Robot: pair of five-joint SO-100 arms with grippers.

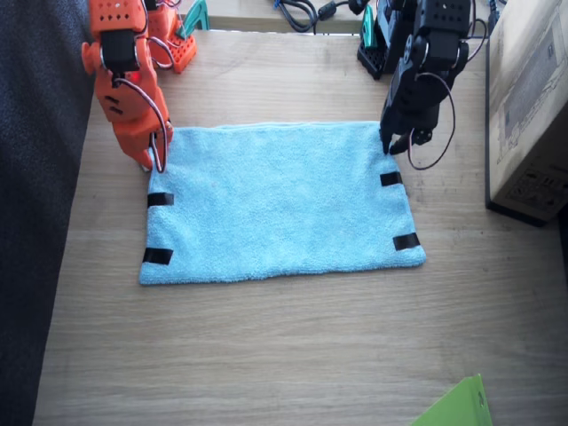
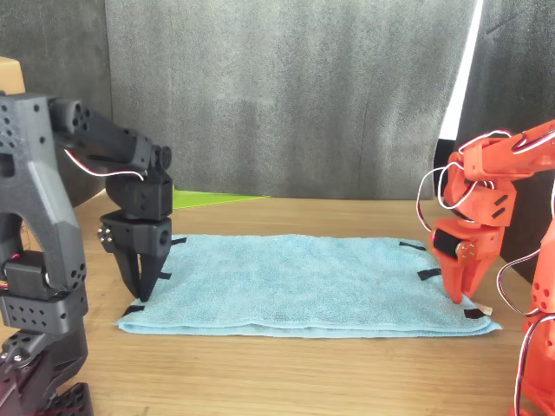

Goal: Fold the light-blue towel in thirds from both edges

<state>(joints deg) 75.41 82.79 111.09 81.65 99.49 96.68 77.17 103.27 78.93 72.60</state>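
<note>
Flat light-blue towel (image 1: 280,202); each claw at a far corner

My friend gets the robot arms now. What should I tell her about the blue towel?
Right gripper: the orange arm's, tips down at the far corner of one short edge of the light-blue towel. Whether it has pinched the cloth cannot be told.
Left gripper: the black arm's, tips down at the far corner of the other short edge; grip also unclear.
Towel: lying flat and spread open on the wooden table, black tape strips showing at both short edges.
Done: nothing folded.
Left: fold each long edge in, one third over the middle, then the other.
</note>
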